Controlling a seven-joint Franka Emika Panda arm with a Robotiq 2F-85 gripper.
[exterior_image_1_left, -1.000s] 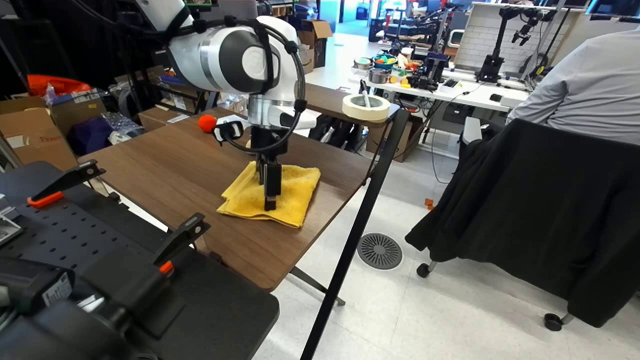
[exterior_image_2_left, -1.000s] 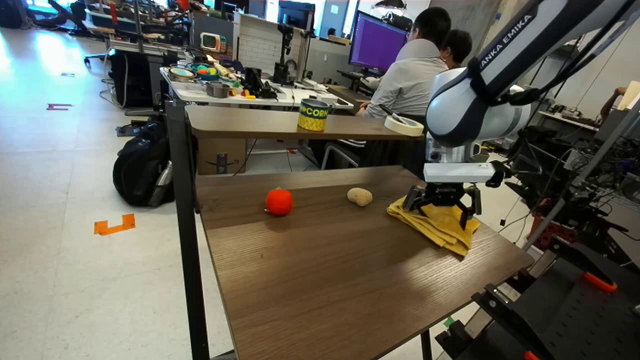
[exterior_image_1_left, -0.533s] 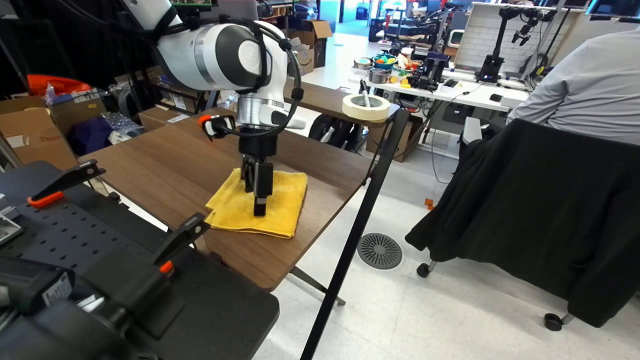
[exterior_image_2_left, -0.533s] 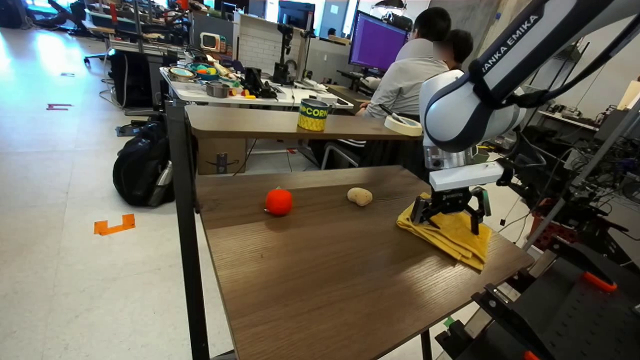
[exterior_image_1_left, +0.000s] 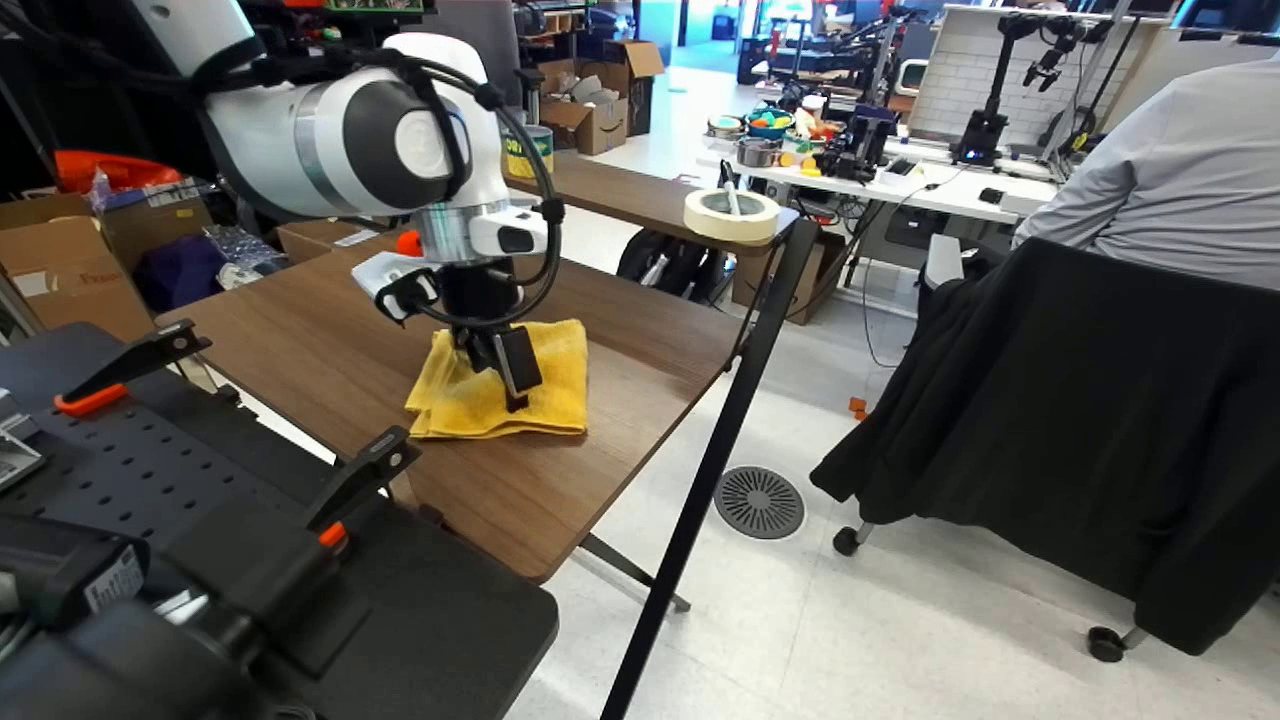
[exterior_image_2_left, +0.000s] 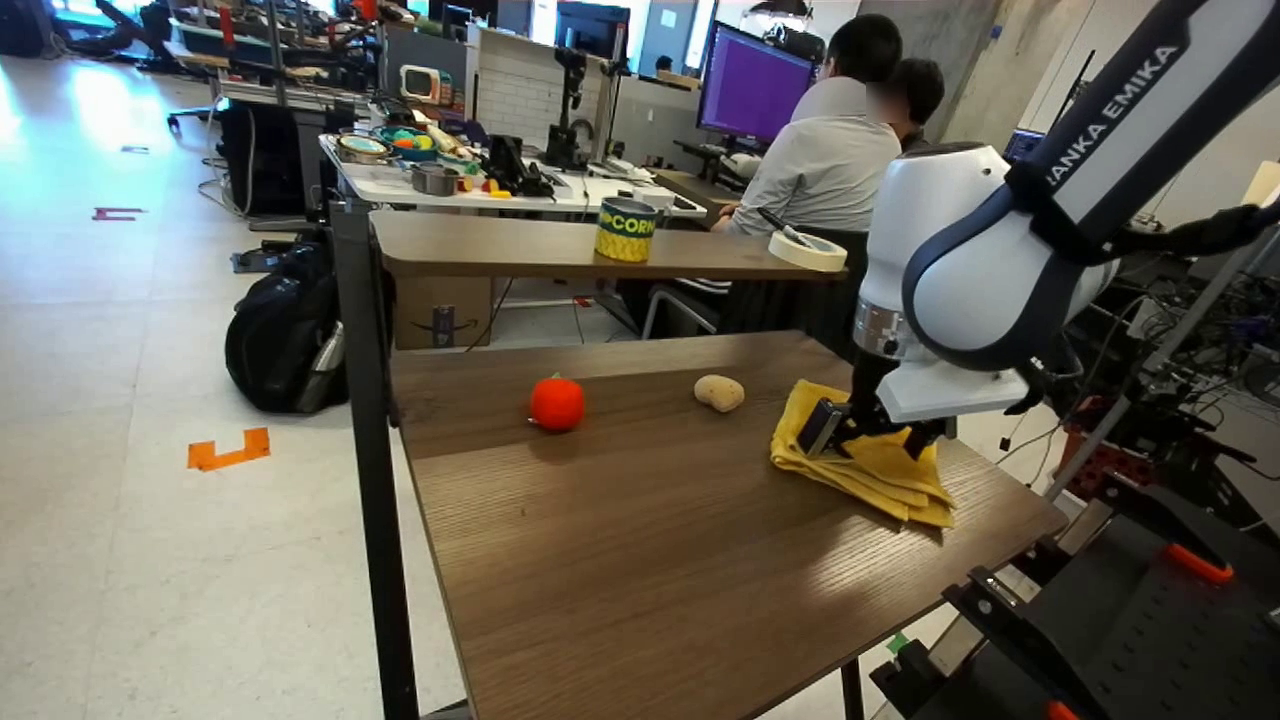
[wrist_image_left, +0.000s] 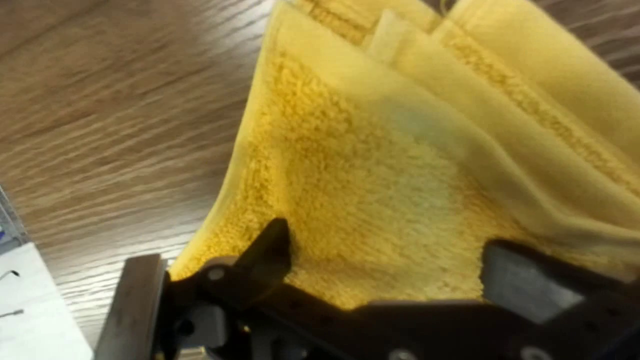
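A folded yellow towel (exterior_image_1_left: 560, 370) lies on the brown wooden table (exterior_image_2_left: 620, 560) close to one of its corners. My gripper (exterior_image_2_left: 875, 448) is tilted over the towel, its fingertips down on the cloth in both exterior views. In the wrist view the fingers (wrist_image_left: 525, 280) stand wide apart, with the towel's plush face (wrist_image_left: 350, 165) spread flat between and beyond them. No cloth looks pinched. The towel's layered, folded edges show at the upper right there.
A red-orange round object (exterior_image_2_left: 557, 404) and a potato-like item (exterior_image_2_left: 719, 393) sit on the table. A corn can (exterior_image_2_left: 626, 230) and a tape roll (exterior_image_2_left: 806, 252) stand on the raised shelf. Black clamps (exterior_image_1_left: 365, 475) line the edge of the dark pegboard bench.
Gripper and towel have slid together over the table, first one way, then partly back. The wrist has tilted. The red-orange object and the potato-like item have stayed put.
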